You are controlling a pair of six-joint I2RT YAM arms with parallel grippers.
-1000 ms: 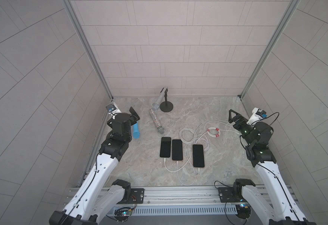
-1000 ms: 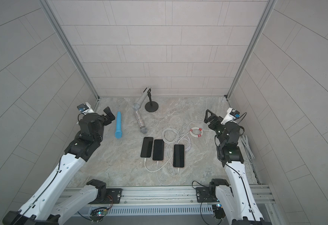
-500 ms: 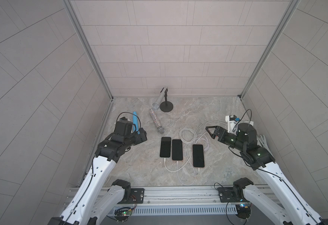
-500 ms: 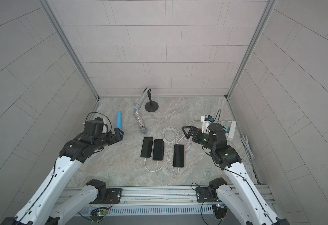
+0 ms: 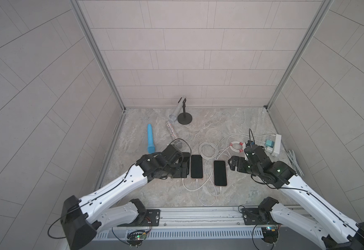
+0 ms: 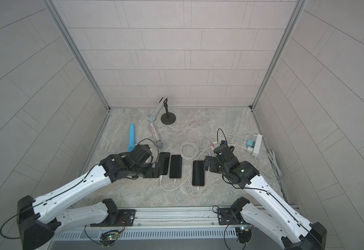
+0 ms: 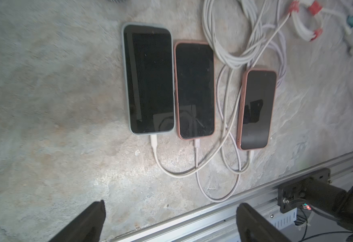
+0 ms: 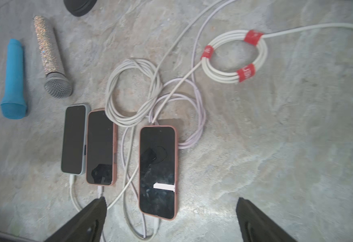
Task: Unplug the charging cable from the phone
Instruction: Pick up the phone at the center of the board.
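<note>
So, my left gripper (image 7: 171, 206) and right gripper (image 8: 170, 200) flank the middle phone (image 5: 196, 166). Both gape wide, ready to pin and unplug.

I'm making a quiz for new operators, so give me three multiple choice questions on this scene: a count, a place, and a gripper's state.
1. How many phones lie on the table? A one; B two; C three.
2. Where is the blue microphone? A on a phone; B flat beside the glitter microphone; C standing upright.
3. The right gripper is: A open, empty; B shut, empty; C shut on a phone.
Answers: 1 C, one grey-cased, two pink-cased; 2 B, both lie flat, apart; 3 A, jaws wide, gripping nothing.
</note>
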